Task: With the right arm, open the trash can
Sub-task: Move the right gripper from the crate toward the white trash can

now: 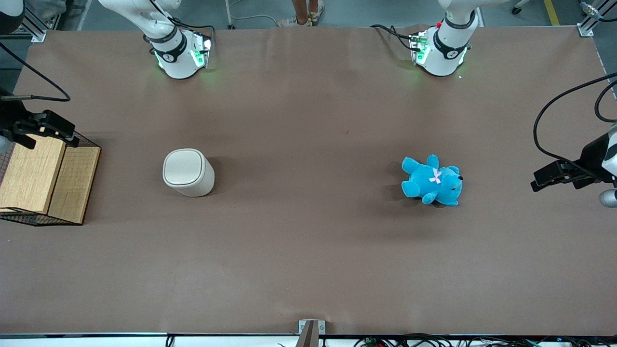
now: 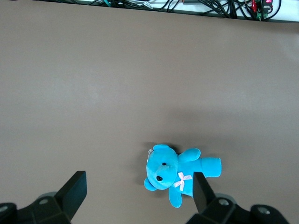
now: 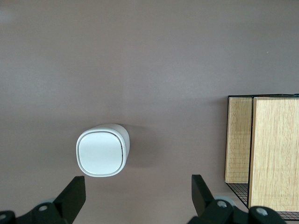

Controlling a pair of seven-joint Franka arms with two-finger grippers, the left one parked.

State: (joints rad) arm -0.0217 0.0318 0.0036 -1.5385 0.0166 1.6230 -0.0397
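Can [image 1: 188,172]: upright on the bench [image 1: 308,250], toward the working arm's end; lid down.
Hand [image 1: 53,129]: fingers spread, grasping nothing; above the mesh box [image 1: 46,180], well apart from the can.
Teddy [image 1: 432,181]: toward the parked arm's end.
Progress: nothing done; approach and lid lift remain.

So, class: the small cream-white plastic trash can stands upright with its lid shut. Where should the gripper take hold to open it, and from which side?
Probably the lid's rim, coming from above: the small cream-white plastic trash can stands upright, its flat lid facing up and shut. The hinge edge cannot be told. The black two-finger gripper, open, hangs above the wood-and-wire-mesh box, apart from it.
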